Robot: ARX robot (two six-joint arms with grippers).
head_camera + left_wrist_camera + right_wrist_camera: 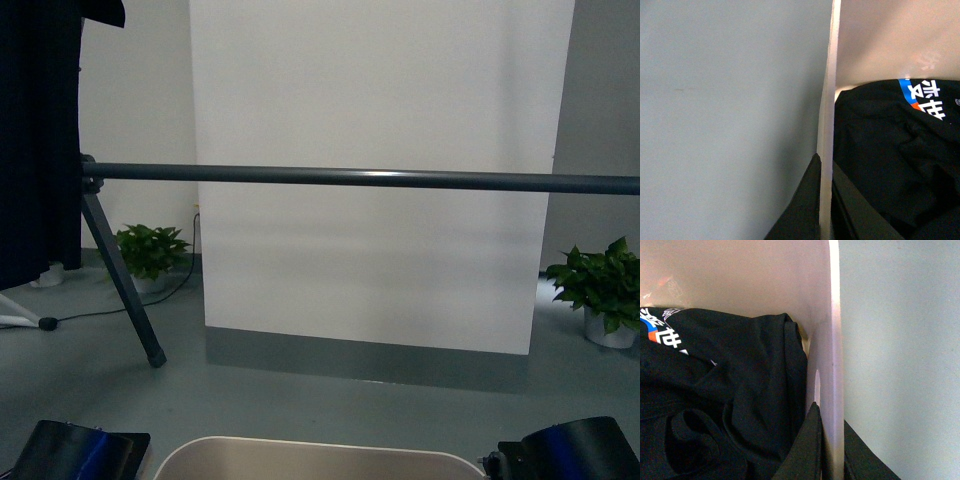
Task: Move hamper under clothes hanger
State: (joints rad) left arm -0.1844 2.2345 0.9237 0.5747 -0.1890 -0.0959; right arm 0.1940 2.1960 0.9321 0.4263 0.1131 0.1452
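Observation:
The beige hamper (318,458) shows only its far rim at the bottom of the front view. The clothes hanger (360,179) is a dark grey bar across the view ahead, with an angled leg (122,280) at left and a black garment (38,140) hanging at far left. My left gripper (824,200) is shut on the hamper's side wall (828,90), one finger outside and one inside. My right gripper (830,445) is shut on the opposite wall (832,340). Black clothes (720,400) with a printed logo (926,98) lie inside the hamper.
A white panel (380,90) stands behind the bar. Potted plants stand at left (150,250) and right (605,290) on the grey floor (300,400). A cable (100,312) runs on the floor at left. Both arm housings (70,452) (575,450) flank the hamper.

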